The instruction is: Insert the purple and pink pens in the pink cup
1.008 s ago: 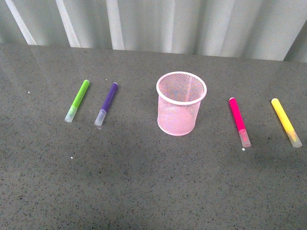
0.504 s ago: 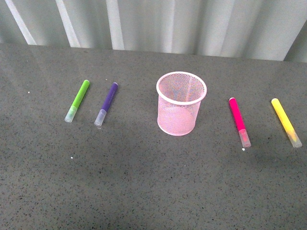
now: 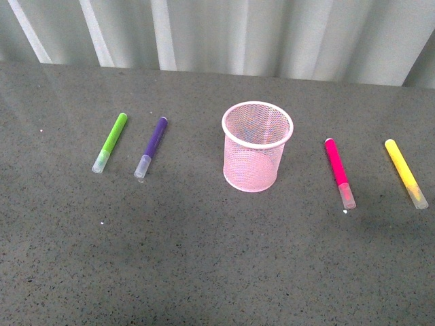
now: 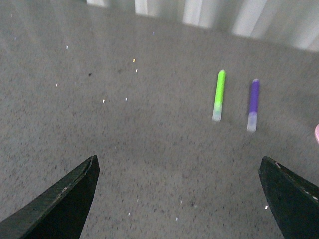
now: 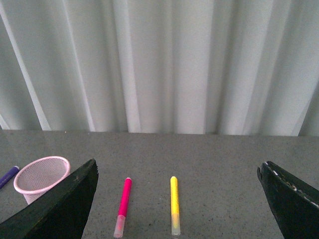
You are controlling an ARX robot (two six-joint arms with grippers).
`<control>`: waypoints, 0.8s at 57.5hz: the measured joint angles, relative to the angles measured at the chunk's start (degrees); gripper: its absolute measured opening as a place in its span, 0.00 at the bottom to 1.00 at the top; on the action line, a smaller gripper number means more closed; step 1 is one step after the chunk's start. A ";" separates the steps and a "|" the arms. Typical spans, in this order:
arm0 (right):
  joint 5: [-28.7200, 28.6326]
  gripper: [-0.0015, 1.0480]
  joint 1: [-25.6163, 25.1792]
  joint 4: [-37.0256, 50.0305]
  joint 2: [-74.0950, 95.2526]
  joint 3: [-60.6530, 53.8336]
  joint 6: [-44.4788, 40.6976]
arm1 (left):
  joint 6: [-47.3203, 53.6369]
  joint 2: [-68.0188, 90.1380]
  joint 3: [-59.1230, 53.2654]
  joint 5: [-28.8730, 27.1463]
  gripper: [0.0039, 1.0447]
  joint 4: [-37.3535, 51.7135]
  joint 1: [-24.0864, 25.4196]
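Observation:
The pink cup [image 3: 257,147], a wire-mesh holder, stands upright and empty at the table's middle. Left of it the purple pen [image 3: 152,145] lies flat, clear cap toward me. The pink pen [image 3: 338,171] rests flat to the cup's right. Neither arm shows in the front view. My left gripper [image 4: 178,169] is open over bare table, the purple pen [image 4: 253,103] well ahead of it. My right gripper [image 5: 177,174] is open, with the pink pen [image 5: 122,205] and the yellow marker ahead between its spread fingers.
A lime-green marker [image 3: 111,140] lies just left of the purple pen, and a yellow marker [image 3: 405,171] lies right of the pink pen. The grey speckled table [image 3: 217,258] ends at a pale pleated curtain [image 3: 231,34] behind.

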 joint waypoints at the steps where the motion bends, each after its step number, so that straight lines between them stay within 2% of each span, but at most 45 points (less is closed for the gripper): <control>1: -0.04 0.93 0.00 0.00 0.00 0.00 0.00 | -0.57 0.76 0.39 -0.77 0.94 -0.22 -0.59; 8: -0.04 0.93 0.00 -0.02 0.02 0.00 0.00 | -2.10 8.31 5.79 -2.03 0.94 3.61 -4.00; 23: -0.07 0.93 0.00 -0.02 0.02 0.00 0.00 | 1.68 36.65 21.77 1.84 0.94 21.51 -3.41; 32: -0.04 0.93 0.00 -0.02 0.02 0.00 0.02 | 1.99 48.72 30.80 2.38 0.94 22.86 -3.89; 46: -0.04 0.93 0.00 -0.02 0.02 0.00 0.02 | 1.64 54.38 34.86 2.60 0.94 22.82 -6.21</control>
